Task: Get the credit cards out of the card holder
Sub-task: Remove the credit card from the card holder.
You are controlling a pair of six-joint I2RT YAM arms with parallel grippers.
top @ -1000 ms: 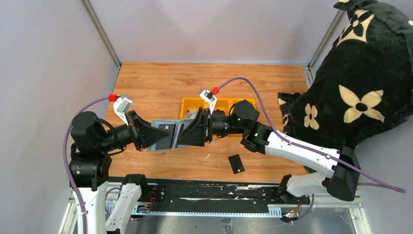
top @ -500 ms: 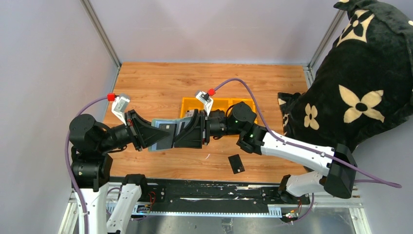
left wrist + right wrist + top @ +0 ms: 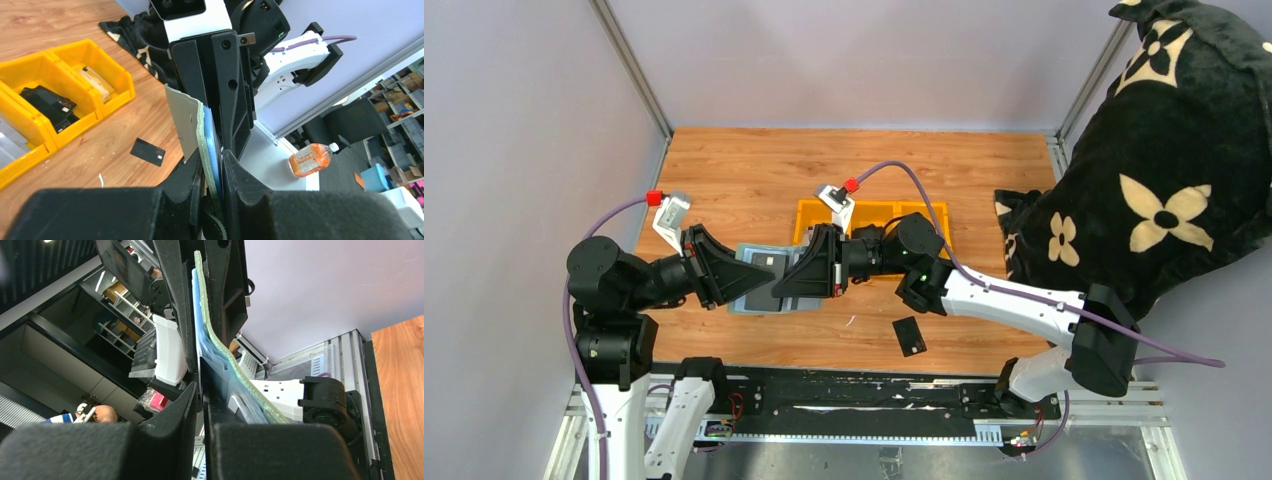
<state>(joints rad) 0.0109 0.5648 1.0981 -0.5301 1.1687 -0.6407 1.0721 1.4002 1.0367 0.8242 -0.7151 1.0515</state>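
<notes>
Right jaws slid left on the card holder [image 3: 762, 272]; one card [image 3: 909, 335] out.

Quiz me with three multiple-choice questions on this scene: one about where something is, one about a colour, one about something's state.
1. Where is the black card?
A) in a bin
B) on the table
C) inside the wallet

2. What colour are the bins?
A) red
B) yellow
C) green

3. How is the card holder?
A) lying untouched
B) clamped by the left gripper and the right gripper
C) dropped in a bin

Answers:
1 B: it lies on bare wood near the right arm.
2 B: the top view shows them yellow.
3 B: each wrist view shows fingers closed on it.
</notes>
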